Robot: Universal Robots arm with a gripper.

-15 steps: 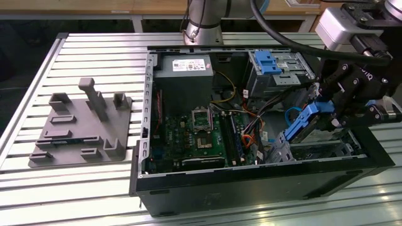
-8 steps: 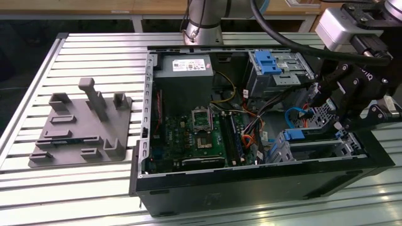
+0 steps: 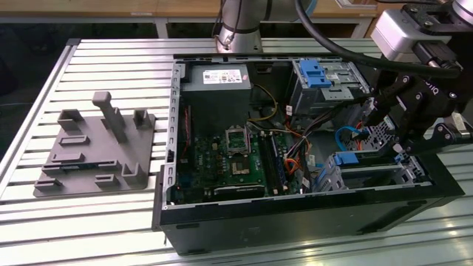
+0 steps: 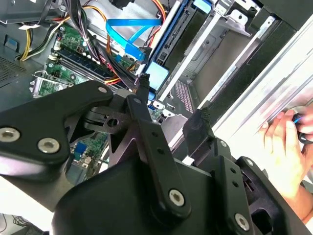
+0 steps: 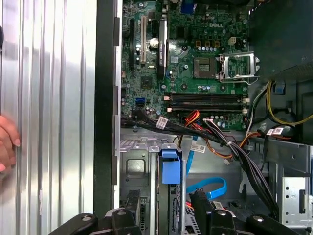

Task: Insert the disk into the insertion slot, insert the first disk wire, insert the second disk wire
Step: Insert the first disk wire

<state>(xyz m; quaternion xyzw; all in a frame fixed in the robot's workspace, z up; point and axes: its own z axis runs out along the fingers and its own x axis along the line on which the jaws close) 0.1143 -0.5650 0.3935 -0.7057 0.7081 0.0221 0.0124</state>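
The disk (image 5: pixel 171 169), framed by its blue carrier, sits edge-on inside the insertion slot (image 5: pixel 135 166) at the case's corner. The second disk wire (image 5: pixel 209 186) loops just beside the carrier. The tool (image 5: pixel 165 198) hangs over the slot, fingers apart and gripping nothing, one either side of the carrier's line.

The disk (image 5: pixel 171 168) stands on edge inside the insertion slot (image 3: pixel 329 178), a perforated silver cage at the near corner of the case on the exterior view's right. Its bright blue carrier end faces the motherboard. The second disk wire (image 4: pixel 131 22), flat and light blue, loops loosely beside the slot. Its dark plug is near the carrier end, and I cannot tell whether it is seated.
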